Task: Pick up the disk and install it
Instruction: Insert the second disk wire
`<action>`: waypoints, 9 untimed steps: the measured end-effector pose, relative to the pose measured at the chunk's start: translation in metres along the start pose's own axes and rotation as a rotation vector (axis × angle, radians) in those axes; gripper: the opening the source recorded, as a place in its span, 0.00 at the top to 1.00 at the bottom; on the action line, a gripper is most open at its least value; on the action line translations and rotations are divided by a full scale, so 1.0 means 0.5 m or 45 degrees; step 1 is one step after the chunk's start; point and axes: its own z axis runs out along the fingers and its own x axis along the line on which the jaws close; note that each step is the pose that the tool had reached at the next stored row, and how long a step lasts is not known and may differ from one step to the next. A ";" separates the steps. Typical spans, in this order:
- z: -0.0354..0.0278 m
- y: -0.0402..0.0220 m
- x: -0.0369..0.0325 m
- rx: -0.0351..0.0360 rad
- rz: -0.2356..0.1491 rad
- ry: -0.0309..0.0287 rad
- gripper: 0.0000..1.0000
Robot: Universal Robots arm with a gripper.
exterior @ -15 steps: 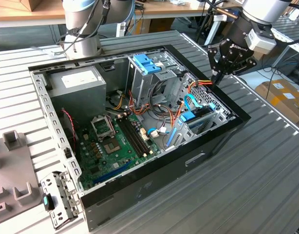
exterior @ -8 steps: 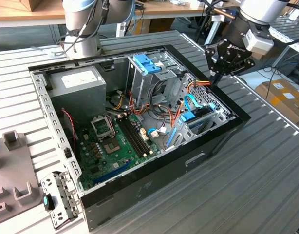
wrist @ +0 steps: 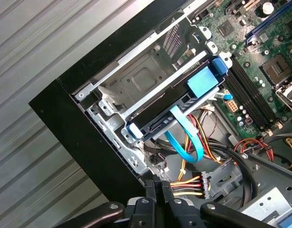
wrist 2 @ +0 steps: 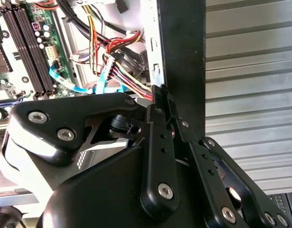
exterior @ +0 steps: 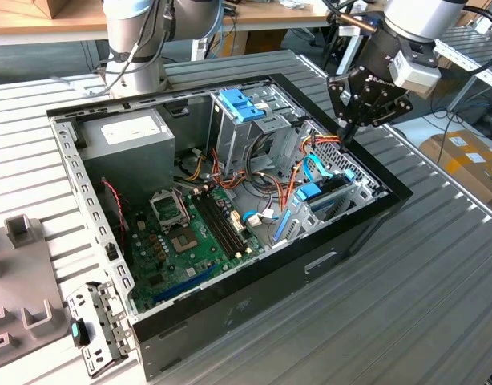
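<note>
The disk [wrist: 160,118] lies in the low metal bay at the corner of the open computer case [exterior: 366,220], dark edge showing, bright blue carrier frame around it with a blue tab [wrist: 203,80]. In the exterior view the disk [exterior: 320,192] sits low at the case's right end. My gripper [exterior: 344,138] hangs just above the case's right rim, over a bundle of red and yellow wires and a little above the disk. Its fingers are nearly closed with the wires between them, as seen in both wrist views [wrist 2: 160,95] [wrist: 158,186].
A tall drive cage topped by a wide blue bracket [exterior: 240,103] stands mid-case, beside a grey power supply [exterior: 126,132] and the green motherboard [exterior: 190,233]. A thin blue cable [wrist: 184,147] loops near the disk. Grey fixtures [exterior: 22,233] and a loose metal panel [exterior: 98,325] lie at the exterior view's left.
</note>
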 end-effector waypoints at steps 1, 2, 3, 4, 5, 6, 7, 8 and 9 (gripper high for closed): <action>0.000 0.002 -0.003 0.0008 0.000 0.0012 0.84; 0.000 0.004 -0.005 0.0016 0.000 0.0018 0.84; 0.000 0.007 -0.008 0.0021 0.000 0.0027 0.84; 0.000 0.008 -0.009 0.0023 0.000 0.0027 0.84; 0.000 0.008 -0.010 0.0022 0.000 0.0028 0.84; 0.000 0.008 -0.010 0.0023 0.009 0.0033 0.84; 0.000 0.008 -0.010 0.0024 0.022 0.0041 0.84; 0.001 0.008 -0.010 0.0026 0.037 0.0048 0.84; 0.001 0.008 -0.010 0.0029 0.069 0.0063 0.84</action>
